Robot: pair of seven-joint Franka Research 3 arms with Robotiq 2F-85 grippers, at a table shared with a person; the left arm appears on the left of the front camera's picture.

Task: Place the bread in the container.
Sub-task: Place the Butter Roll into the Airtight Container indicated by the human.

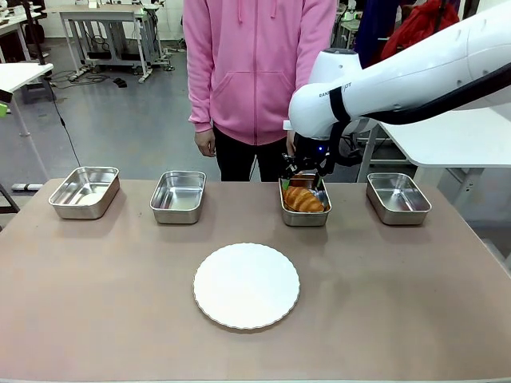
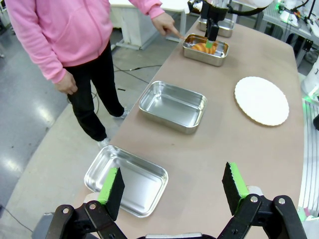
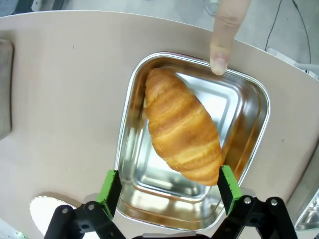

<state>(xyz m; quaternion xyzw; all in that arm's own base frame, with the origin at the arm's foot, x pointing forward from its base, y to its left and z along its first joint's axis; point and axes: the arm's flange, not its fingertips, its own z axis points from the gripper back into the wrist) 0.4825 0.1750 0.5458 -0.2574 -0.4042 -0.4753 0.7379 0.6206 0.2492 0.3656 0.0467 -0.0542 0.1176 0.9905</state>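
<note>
Croissant [image 3: 182, 132] lying in stainless-steel pan [image 3: 249, 144], right gripper [image 3: 169, 191] above it with fingers apart, person's fingertip [image 3: 219, 62] on pan rim, left gripper [image 2: 172, 191] spread wide.

1. The floor [image 1: 120, 120] was grey, smooth and glossy, with light reflections.
2. White metal-framed workbenches [image 1: 112, 24] stood at the far left.
3. A white table [image 1: 455, 136] stood at the right.
4. Black cables [image 1: 64, 120] trailed across the floor.

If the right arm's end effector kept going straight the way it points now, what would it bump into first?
Most likely the croissant, lying in the steel pan directly beneath the open right end effector. Its fingers straddle the pastry's near end, so they might reach the pan floor instead; depth is unclear.
</note>
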